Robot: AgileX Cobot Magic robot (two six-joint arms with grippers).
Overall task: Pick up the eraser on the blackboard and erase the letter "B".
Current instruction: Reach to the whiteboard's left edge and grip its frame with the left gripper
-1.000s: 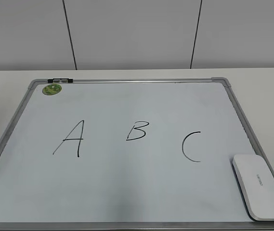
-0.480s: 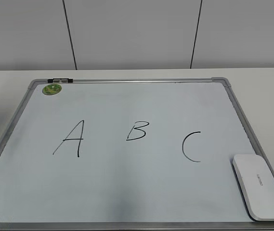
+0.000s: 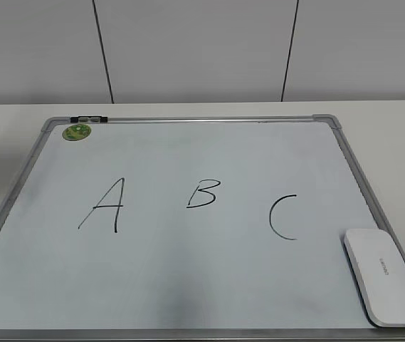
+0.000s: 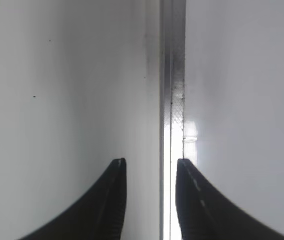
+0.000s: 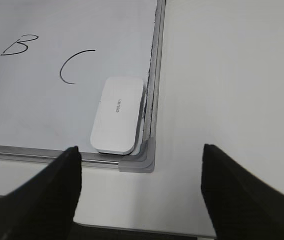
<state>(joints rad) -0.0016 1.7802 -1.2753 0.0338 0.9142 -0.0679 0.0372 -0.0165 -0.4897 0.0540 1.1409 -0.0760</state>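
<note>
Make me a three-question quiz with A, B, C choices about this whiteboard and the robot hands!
1. Where is the eraser?
A. top left corner of the board
B. bottom right corner of the board
C. off the board

2. How many letters are on the board?
A. two
B. three
C. five

3. How is the right gripper?
A. open, empty
B. shut on the eraser
C. holding the magnet

Answers: 1 B, it lies by the lower right frame corner. 2 B, only A, B, C are written. 3 A, its fingers stand wide apart, short of the eraser.
</note>
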